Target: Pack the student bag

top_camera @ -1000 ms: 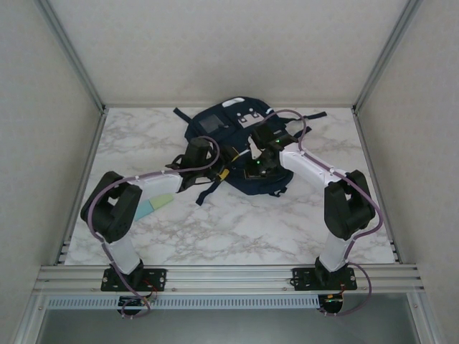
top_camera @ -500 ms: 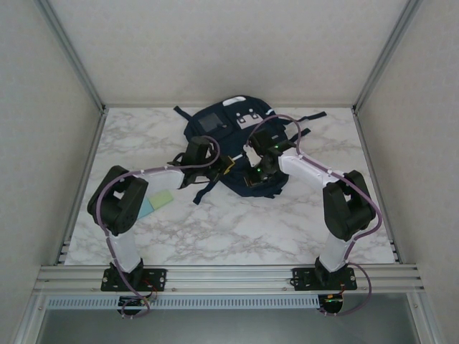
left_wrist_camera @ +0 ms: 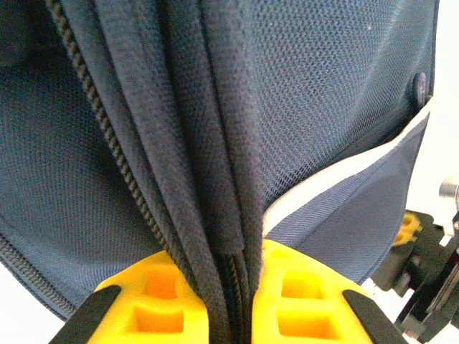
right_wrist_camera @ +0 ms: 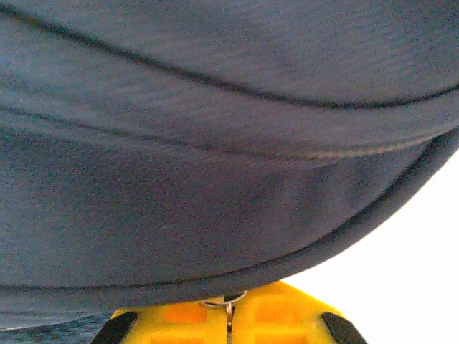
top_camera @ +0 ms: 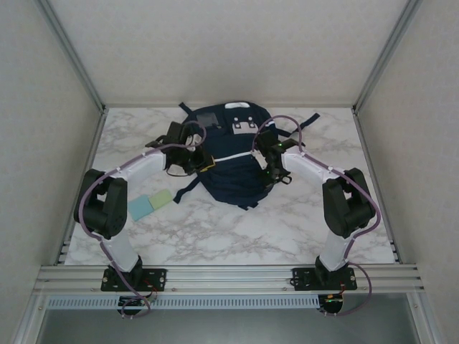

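Left gripper [left_wrist_camera: 233, 294] clenched on a zippered fold of the student bag [top_camera: 229, 168]. Right gripper [right_wrist_camera: 228, 320] clamped tight too, with a thin wire ring [right_wrist_camera: 228, 307] nipped between its pads at the bag's edge. Bag lies far-centre on the bench [top_camera: 287, 229], between my two grippers.

A thin metal ring [right_wrist_camera: 228, 301] is being pinched by the right gripper [right_wrist_camera: 228, 319].
The yellow pads [right_wrist_camera: 183, 317] are being pressed together at the bottom edge, with the ring being held in the seam between them; the student bag [right_wrist_camera: 215, 143] is being seen just above, its dark navy fabric being crossed by curved piping lines, and a bright white patch is being shown at lower right.
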{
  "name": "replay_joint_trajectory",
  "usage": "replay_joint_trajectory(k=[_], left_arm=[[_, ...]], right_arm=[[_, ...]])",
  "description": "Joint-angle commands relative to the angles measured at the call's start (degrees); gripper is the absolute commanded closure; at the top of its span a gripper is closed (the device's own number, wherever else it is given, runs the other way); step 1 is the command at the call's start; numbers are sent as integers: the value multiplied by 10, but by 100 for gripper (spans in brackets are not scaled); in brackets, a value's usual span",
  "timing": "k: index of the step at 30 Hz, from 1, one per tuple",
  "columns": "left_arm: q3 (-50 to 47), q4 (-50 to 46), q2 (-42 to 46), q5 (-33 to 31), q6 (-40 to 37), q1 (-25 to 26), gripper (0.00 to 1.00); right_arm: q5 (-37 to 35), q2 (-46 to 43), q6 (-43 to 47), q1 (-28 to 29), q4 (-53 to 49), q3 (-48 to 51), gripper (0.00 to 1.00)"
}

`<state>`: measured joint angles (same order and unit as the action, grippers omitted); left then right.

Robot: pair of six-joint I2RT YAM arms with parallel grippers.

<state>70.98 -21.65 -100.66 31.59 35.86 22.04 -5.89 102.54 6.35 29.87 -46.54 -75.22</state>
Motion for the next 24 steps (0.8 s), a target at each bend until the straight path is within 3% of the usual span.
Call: replay_joint_trajectory(k=[1,6,9,12,14,17,24], left_arm=[[51,-156,1,-62,-134,-58,100],[50,-141,30,-120,-113,-103,100],[34,-112,52,-136,-78,-110,71],[11,-79,67,-89,-37,-108,36],[-1,-63,72,-46,-8,-104,25],[-37,-31,103,-29,43,-83,20],[-141,75,177,-75,200,-13,12]], right_arm=[[-75,6,56,-30,-75,-20,100],[-46,11,76,-26,-65,-61,100],[7,13,66,-5,-37,-76,100],[94,31,18,10,-19,-111,100],[152,40,-5,18,8,-121,100],[187,44,-24,35,53,-123,100],[237,43,-61,55,124,-126,100]])
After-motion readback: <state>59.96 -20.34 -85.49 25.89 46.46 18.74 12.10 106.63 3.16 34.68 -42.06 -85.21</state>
